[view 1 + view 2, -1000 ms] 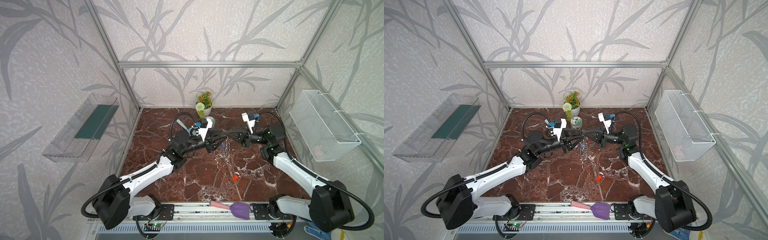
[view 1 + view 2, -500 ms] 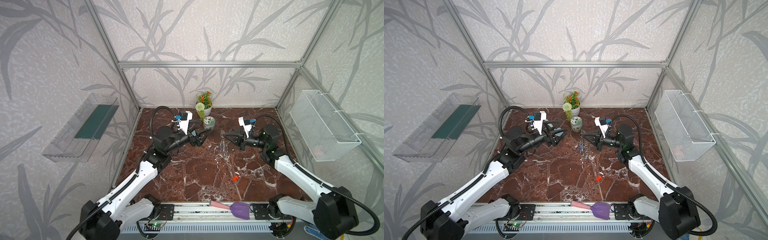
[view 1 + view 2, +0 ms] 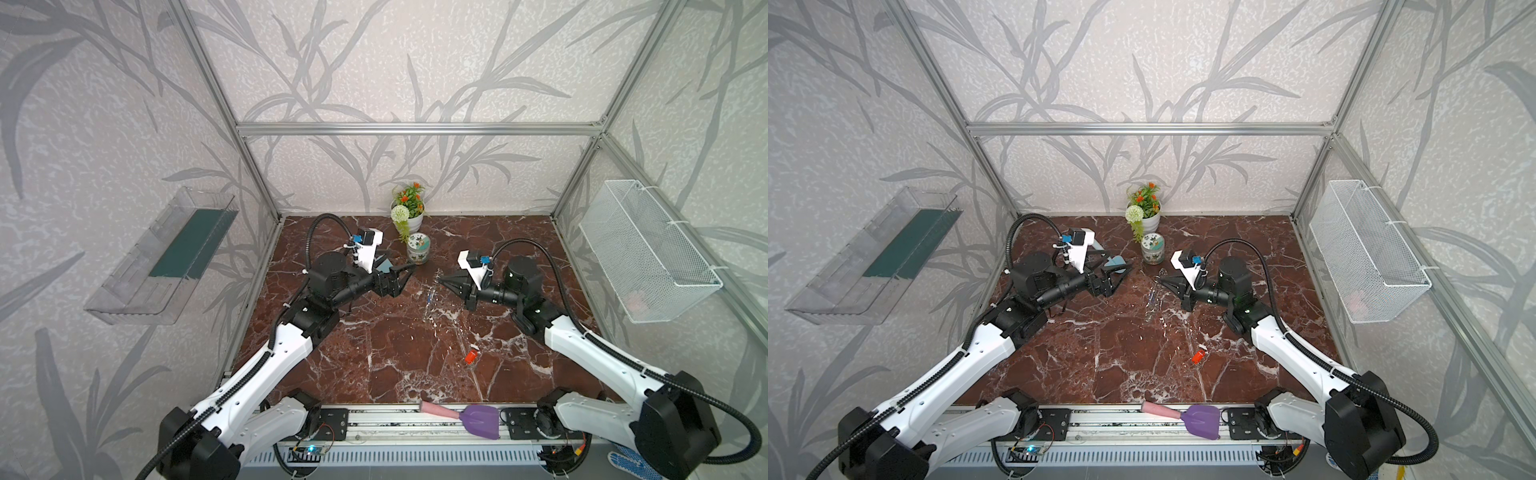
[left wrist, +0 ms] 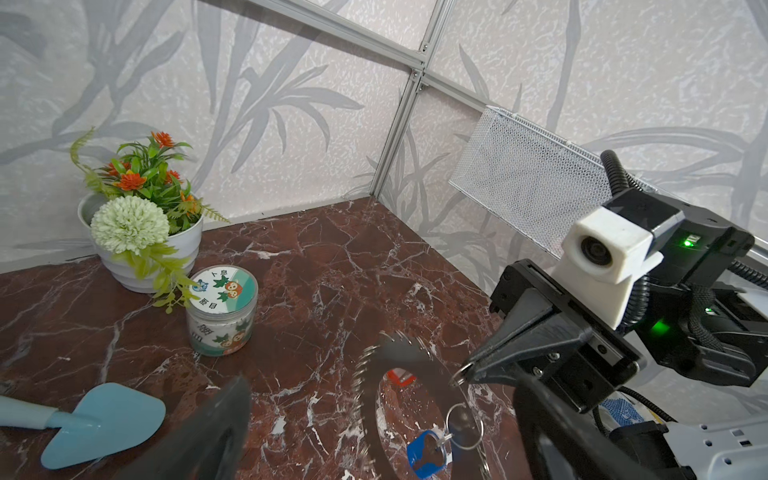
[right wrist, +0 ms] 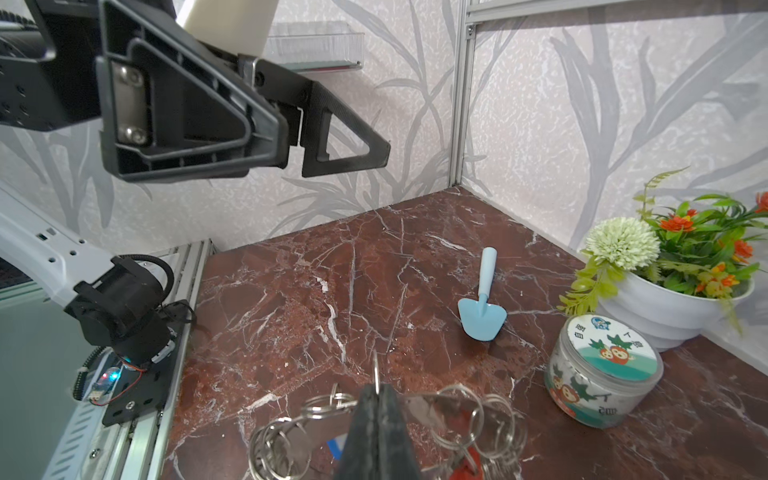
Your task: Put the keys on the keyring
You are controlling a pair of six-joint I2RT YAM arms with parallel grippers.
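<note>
My right gripper (image 3: 442,282) (image 3: 1161,282) is shut on one small split ring at the rim of the keyring (image 4: 415,357), a grey disc edged with wire rings that hangs from it above the table. The blue key (image 4: 426,451) (image 5: 336,446) dangles from a ring on it. The red key (image 3: 471,356) (image 3: 1199,356) lies on the marble nearer the front. My left gripper (image 3: 405,279) (image 3: 1122,279) stands open and empty, a short way left of the keyring. In the right wrist view the shut jaws (image 5: 376,395) pinch the ring.
A light blue trowel (image 3: 384,264) (image 5: 482,316) lies beside my left gripper. A patterned cup (image 3: 417,248) and a flowerpot (image 3: 409,216) stand at the back. A purple trowel (image 3: 478,419) rests on the front rail. A wire basket (image 3: 648,253) hangs on the right wall.
My left gripper has opened and drawn back to the left, away from the keyring. The right gripper has moved slightly left and toward the front, keeping the keyring with the blue key on it.
</note>
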